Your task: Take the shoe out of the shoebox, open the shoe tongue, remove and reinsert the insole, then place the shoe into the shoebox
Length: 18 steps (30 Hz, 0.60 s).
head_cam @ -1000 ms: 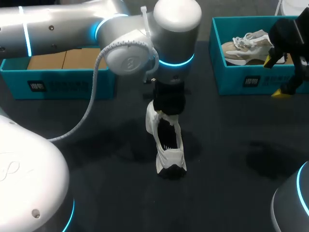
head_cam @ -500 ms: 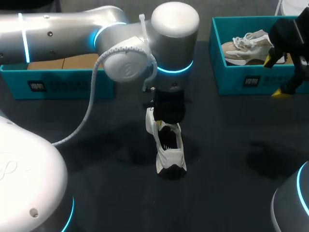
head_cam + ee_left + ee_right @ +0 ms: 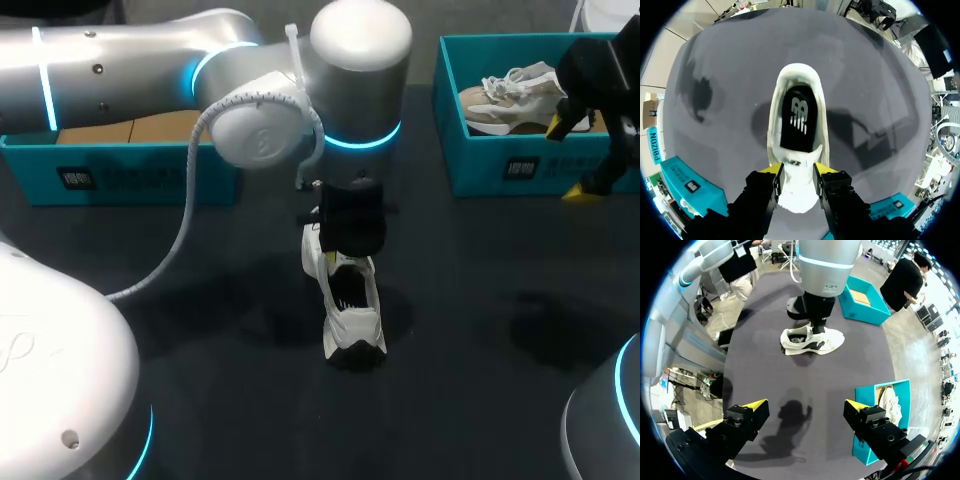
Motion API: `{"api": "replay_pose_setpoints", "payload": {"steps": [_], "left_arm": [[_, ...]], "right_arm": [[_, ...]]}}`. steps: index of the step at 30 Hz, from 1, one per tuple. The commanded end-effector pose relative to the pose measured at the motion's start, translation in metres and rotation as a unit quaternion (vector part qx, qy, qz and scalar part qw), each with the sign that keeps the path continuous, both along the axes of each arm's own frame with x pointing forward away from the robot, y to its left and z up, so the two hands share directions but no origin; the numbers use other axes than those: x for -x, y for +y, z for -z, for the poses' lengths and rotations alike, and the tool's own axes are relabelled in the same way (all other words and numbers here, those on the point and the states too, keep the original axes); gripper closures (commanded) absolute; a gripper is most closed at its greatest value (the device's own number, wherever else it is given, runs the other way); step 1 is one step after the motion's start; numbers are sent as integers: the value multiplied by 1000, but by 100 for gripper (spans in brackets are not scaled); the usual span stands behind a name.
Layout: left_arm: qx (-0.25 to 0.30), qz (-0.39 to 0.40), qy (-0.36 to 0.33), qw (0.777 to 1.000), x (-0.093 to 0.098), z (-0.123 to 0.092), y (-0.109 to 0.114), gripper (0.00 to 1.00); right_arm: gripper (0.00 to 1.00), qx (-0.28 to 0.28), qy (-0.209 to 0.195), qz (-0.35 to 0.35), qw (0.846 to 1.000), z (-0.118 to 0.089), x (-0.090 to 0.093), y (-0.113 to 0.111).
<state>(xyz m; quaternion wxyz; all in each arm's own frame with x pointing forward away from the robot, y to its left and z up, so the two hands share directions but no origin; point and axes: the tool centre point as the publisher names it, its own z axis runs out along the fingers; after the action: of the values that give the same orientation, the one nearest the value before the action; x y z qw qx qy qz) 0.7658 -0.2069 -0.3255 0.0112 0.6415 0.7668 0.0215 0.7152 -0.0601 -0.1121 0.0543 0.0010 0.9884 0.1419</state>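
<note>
A white shoe (image 3: 352, 320) stands on the dark table near the middle, heel toward the front. In the left wrist view its black insole (image 3: 799, 117) shows inside the opening. My left gripper (image 3: 343, 258) sits over the front of the shoe, hiding the toe. Its yellow-tipped fingers (image 3: 774, 169) press the white tongue (image 3: 797, 182) from both sides, so my left gripper (image 3: 797, 170) is shut on it. My right gripper (image 3: 567, 158) hangs open at the far right by the right shoebox (image 3: 500, 170), holding nothing. From the right gripper (image 3: 804, 405) the shoe (image 3: 812, 340) lies well ahead.
The right shoebox holds a beige shoe (image 3: 510, 95). A second teal shoebox (image 3: 130, 175) with a brown cardboard floor stands at the far left, behind my left arm. Bare table lies between the shoe and the right box.
My left arm's wrist has shifted slightly over the shoe while its gripper keeps hold of the tongue. The shoe and the right arm have stayed in place.
</note>
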Motion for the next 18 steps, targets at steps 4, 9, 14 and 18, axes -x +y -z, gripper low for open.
{"api": "replay_pose_setpoints", "payload": {"steps": [4,9,14,18], "left_arm": [[3,-11,8,1000,15,6,-2,62],[0,-53,-9,999,18,-16,2,61],[-18,-149,-31,988,17,-30,15,51],[1,-185,-17,983,21,-37,21,0]], "right_arm": [[0,1,2,0,1000,0,-2,1],[0,1,2,0,1000,0,-2,1],[0,1,2,0,1000,0,-2,1],[0,1,2,0,1000,0,-2,1]]}}
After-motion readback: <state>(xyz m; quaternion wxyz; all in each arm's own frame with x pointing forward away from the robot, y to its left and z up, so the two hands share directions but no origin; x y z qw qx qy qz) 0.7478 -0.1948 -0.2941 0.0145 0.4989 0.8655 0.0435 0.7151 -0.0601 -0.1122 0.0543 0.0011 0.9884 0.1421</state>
